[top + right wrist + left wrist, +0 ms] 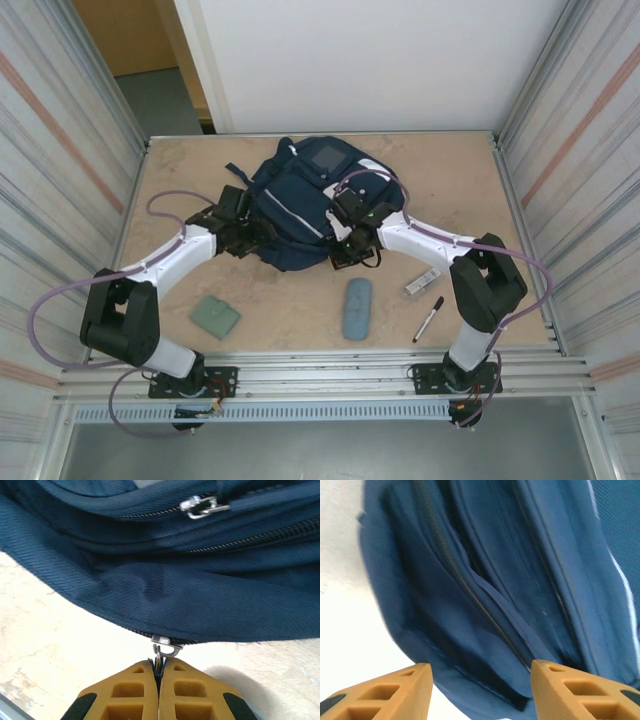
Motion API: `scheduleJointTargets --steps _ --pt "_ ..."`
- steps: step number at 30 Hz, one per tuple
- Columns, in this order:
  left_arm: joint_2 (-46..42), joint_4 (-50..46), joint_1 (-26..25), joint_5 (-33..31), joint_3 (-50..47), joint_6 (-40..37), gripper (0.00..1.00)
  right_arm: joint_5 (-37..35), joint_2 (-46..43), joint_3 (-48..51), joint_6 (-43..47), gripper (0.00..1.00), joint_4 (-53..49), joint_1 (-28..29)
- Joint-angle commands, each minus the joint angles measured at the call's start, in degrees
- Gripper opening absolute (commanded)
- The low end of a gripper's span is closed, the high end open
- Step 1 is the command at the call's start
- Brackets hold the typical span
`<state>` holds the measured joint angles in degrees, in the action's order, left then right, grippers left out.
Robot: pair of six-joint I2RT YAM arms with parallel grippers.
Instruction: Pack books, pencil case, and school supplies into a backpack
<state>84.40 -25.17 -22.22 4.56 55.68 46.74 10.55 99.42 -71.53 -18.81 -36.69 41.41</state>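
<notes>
Left arm: reaches in from the left to the backpack's point(300, 195) left flank; left gripper point(479, 692) has its fingers spread apart with nothing between them, blue fabric and a zip line just beyond
Right arm: bent inward to the backpack's near right edge; right gripper point(159, 672) is pinched tight on a zip pull point(158, 661) at the bag's lower seam
Surface: pale beige table point(300, 300), with a metal rail along its near edge
Room: ribbed metal walls on both sides, white panel behind
Backpack: lies flat at centre back; its contents are hidden by fabric
Pencil case point(357, 308): on the table near the backpack
Square pad point(215, 317): front left
Marker point(428, 319), silvery bar point(422, 282): front right
</notes>
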Motion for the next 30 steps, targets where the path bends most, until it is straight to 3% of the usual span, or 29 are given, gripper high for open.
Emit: scheduleJointTargets --steps 1,7,9,10,12,13,19,25,30 --pt "-1.23 3.06 -1.40 -4.48 -0.65 4.80 0.55 3.53 0.28 -2.50 1.46 0.00 -0.86 2.04" --pt "2.96 3.61 -3.98 -7.84 1.13 7.19 0.55 4.61 0.00 -0.39 0.49 0.00 2.40 3.15" --pt "3.98 5.22 -4.70 -9.23 0.69 7.66 0.51 4.75 0.29 -0.06 0.42 0.00 2.39 3.23" --pt "4.46 6.12 -4.72 -9.26 0.30 7.62 0.44 4.55 0.25 0.18 0.41 0.00 2.35 3.13" --pt "4.50 6.46 -4.75 -10.75 -0.66 7.36 0.11 3.29 -0.08 0.81 0.35 0.00 1.74 2.77" --pt "3.95 6.43 -4.72 -11.56 -1.19 7.32 0.00 2.78 -0.25 1.17 0.35 0.00 1.39 2.43" --pt "-0.65 8.16 -2.25 -9.29 -4.06 4.29 0.00 -2.37 -1.89 9.31 0.43 0.00 3.40 -4.73" --pt "-2.61 7.68 -1.09 -7.62 -4.55 2.43 0.00 -3.49 -3.00 14.68 -1.93 0.11 9.35 -15.39" --pt "-2.02 12.47 -1.61 -4.57 -4.96 0.60 0.00 0.55 -5.26 16.96 0.76 0.32 14.60 -17.95"
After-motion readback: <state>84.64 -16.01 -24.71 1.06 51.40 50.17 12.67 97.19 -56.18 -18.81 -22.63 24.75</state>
